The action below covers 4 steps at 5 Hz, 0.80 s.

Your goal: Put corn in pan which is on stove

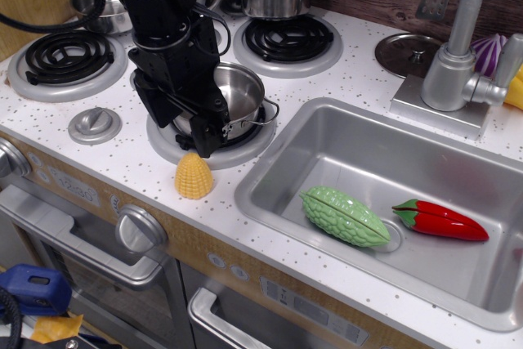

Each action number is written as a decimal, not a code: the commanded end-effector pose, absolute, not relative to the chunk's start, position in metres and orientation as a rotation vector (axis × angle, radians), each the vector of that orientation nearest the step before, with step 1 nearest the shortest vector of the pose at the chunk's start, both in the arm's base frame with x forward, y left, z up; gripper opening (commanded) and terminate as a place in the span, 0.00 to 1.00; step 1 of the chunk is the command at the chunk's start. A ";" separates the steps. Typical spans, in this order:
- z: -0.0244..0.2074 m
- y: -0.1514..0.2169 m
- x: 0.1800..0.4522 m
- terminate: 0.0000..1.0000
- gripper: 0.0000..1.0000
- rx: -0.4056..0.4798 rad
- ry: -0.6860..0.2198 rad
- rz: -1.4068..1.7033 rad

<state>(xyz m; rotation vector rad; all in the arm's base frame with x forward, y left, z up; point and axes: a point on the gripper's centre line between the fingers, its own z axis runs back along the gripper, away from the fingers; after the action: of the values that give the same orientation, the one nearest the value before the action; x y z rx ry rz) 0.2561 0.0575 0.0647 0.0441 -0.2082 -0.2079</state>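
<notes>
Black blocky arm [167, 38] (matte), black cable [49, 22]

Shiny steel pan [237, 91]; ridged, matt, probably plastic corn [194, 176]; speckled white stove [155, 165].

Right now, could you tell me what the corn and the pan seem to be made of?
The corn looks like matte yellow plastic: uniform colour, moulded ridges, no glare. The pan appears to be polished steel, given its mirror-like reflections and thin wire handle.
</notes>
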 end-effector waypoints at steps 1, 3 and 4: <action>0.065 0.058 0.256 0.00 1.00 0.044 -0.208 -0.208; 0.045 0.066 0.259 0.00 1.00 0.010 -0.248 -0.212; 0.034 0.069 0.259 0.00 1.00 -0.007 -0.268 -0.199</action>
<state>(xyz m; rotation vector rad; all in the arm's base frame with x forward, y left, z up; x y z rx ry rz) 0.2567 0.0643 0.0233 -0.0394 -0.2557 -0.1957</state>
